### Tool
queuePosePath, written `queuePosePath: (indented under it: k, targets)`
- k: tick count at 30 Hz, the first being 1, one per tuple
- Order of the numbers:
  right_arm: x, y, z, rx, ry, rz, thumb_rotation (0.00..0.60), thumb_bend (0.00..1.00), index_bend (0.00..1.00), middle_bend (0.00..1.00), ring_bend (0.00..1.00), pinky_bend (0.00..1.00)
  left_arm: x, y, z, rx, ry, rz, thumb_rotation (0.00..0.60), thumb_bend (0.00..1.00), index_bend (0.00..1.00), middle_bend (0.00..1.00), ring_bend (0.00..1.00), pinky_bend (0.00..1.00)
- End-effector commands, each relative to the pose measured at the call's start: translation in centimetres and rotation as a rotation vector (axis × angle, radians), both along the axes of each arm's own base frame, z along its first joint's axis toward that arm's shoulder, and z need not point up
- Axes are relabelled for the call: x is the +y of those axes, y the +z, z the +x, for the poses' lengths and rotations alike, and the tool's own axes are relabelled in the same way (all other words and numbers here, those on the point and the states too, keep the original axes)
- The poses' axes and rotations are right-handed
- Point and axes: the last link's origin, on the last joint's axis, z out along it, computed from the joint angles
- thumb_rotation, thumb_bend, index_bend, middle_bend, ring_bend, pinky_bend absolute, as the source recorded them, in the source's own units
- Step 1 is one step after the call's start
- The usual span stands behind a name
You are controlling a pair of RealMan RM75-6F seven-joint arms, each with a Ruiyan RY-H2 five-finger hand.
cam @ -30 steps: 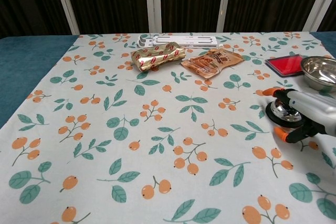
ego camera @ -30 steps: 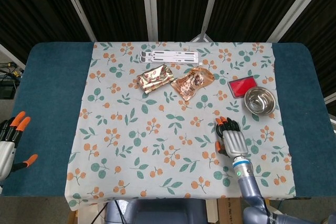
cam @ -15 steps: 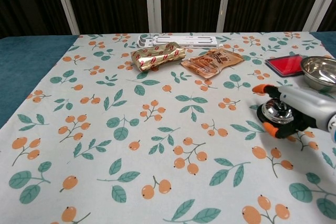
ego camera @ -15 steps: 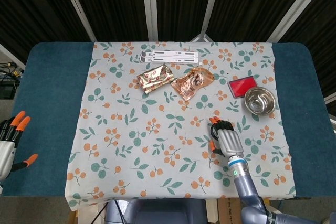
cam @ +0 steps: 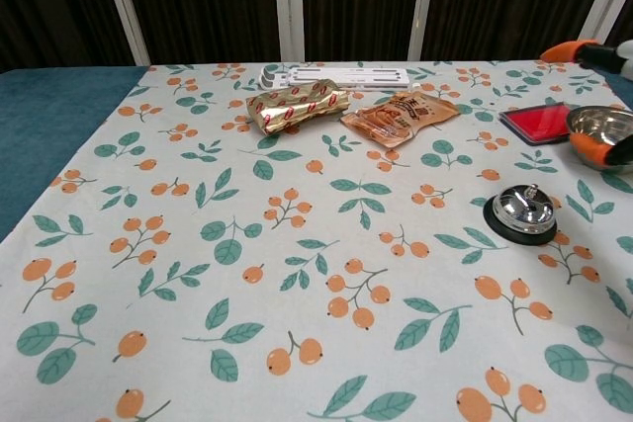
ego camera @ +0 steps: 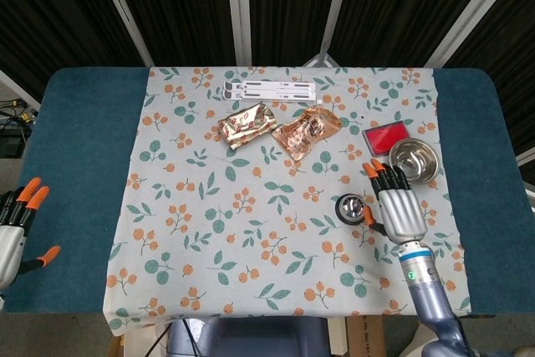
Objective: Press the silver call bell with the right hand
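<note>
The silver call bell [ego camera: 350, 206] on its black base stands uncovered on the floral cloth, right of centre; the chest view shows the bell [cam: 523, 212] with its button on top. My right hand [ego camera: 396, 206] hovers just right of the bell, raised off it, fingers apart and holding nothing. In the chest view only orange fingertips [cam: 596, 151] show at the right edge, above the bell. My left hand [ego camera: 17, 227] rests off the table's left edge, fingers spread and empty.
A steel bowl [ego camera: 414, 159] and a red flat pad [ego camera: 386, 137] lie beyond the right hand. A gold snack packet [ego camera: 247, 124], a copper packet [ego camera: 308, 130] and a white strip [ego camera: 269, 89] sit toward the back. The cloth [ego camera: 209, 223] covers a blue table [ego camera: 75, 165].
My right hand was over the bell, covering it. It has lifted and moved right, leaving the bell uncovered. The left hand has not moved.
</note>
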Motion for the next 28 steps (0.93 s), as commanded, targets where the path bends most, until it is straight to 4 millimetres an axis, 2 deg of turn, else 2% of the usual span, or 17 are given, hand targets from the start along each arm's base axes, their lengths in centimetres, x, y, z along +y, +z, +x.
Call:
queuePosePath:
  k: [1,8,12,28]
  targets:
    - [2.6,2.5,-2.4,0.068,0.004,-0.029,0.6,0.48,0.0,0.0,0.0,0.0,0.0,0.0,0.0,0.004,-0.001,0.001,0.6,0.07,0.0,0.0,0.0,0.0]
    - [7.6,5.4,-7.7,0.139,-0.017,-0.066,0.6,0.46,0.0,0.0,0.0,0.0,-0.2,-0.1,0.0,0.011,-0.004,0.003,0.6,0.07,0.0,0.0,0.0,0.0]
    - [9.1,6.4,-9.3,0.141,-0.022,-0.082,0.6,0.46,0.0,0.0,0.0,0.0,-0.2,-0.1,-0.1,0.007,-0.001,0.005,0.6,0.07,0.0,0.0,0.0,0.0]
    - [8.8,6.1,-9.6,0.101,-0.003,-0.067,0.6,0.46,0.0,0.0,0.0,0.0,-0.3,-0.1,0.1,0.009,-0.012,0.006,0.6,0.07,0.0,0.0,0.0,0.0]
